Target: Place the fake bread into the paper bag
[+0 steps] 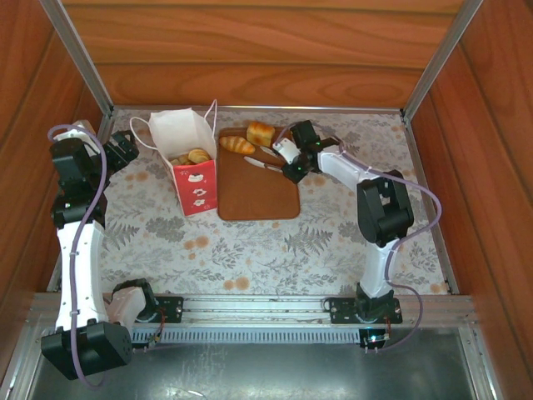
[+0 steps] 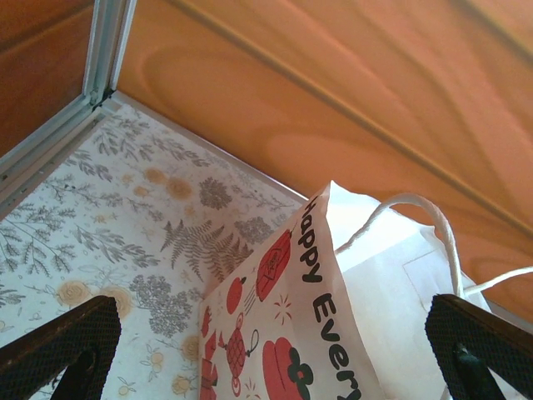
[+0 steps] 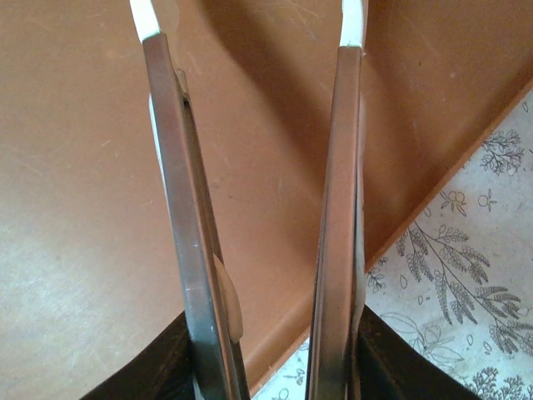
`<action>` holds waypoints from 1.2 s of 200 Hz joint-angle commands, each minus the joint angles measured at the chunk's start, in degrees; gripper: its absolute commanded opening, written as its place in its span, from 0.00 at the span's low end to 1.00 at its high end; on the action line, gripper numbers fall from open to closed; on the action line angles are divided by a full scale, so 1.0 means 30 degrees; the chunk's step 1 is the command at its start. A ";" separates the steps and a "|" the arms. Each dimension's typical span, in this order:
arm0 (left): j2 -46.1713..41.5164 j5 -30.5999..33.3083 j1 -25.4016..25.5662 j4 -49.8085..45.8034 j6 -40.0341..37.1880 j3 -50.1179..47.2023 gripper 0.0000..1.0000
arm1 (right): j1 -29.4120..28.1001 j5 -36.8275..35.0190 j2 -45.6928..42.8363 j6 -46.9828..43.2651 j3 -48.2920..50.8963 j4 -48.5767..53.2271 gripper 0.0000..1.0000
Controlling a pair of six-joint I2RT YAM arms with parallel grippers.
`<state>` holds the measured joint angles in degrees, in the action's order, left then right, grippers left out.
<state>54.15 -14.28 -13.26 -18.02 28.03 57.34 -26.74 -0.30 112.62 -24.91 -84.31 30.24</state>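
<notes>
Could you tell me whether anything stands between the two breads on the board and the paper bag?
Nothing visible does. The croissant and the loaf lie at the board's far end, beside the paper bag, whose mouth is open. The tongs in the right gripper lie on their near side, not between.

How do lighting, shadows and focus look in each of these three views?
Top view: even soft light, bag and board sharp, wooden walls splayed by the wide lens. Left wrist view: bag lettering crisp, warm glow on the walls, dark left fingers slightly soft. Right wrist view: tongs close up, dull sheen, casting a shadow on the board.
</notes>
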 commanded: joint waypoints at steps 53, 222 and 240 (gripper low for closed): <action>-0.0028 -0.0415 0.0064 0.0333 -0.0201 -0.0064 1.00 | -0.0862 0.0313 0.1209 -0.0085 -0.1827 -0.0148 0.41; -0.0147 -0.0512 0.0074 0.0322 -0.0263 -0.0261 1.00 | -0.1880 -0.1483 0.0023 0.2894 -0.1042 0.0071 0.42; -0.0163 -0.0468 0.0078 0.0338 -0.0282 -0.0286 1.00 | -0.1951 -0.1559 0.0184 0.3001 -0.1232 -0.0206 0.43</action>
<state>54.15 -15.20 -13.26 -17.98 28.03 57.14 -32.27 -3.36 112.55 -18.37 -85.73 30.57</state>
